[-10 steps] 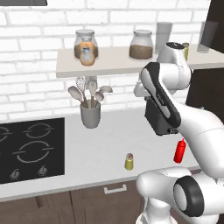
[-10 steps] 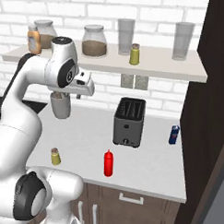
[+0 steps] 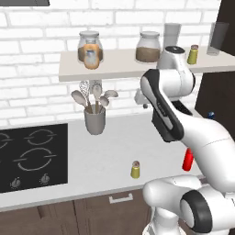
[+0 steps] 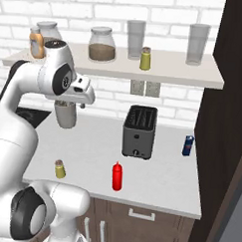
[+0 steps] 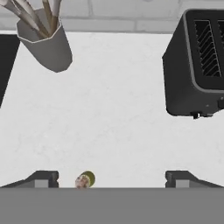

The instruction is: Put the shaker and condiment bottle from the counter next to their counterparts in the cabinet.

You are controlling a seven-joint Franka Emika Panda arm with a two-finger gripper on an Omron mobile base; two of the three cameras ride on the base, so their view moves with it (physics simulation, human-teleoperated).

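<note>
Working left to right across the counter (image 4: 155,182), you have the utensil holder (image 5: 46,43) at the far left by the wall, then the shaker (image 5: 85,180), then the condiment bottle (image 4: 117,176) just past it, with the toaster (image 5: 199,61) behind and to the right. The gripper (image 5: 111,178) hangs high above the counter with its jaws spread wide and nothing between them, and in the hand view the shaker stands upright nearer the left fingertip (image 5: 43,178) than the right. Before you descend, slide the hand left so the tan cap sits midway between the tips; it looks light and easy to topple. Then come straight down and close around its body. Its twin waits on the cabinet (image 4: 170,70), the shelf's shaker (image 4: 144,58), towards the right.
</note>
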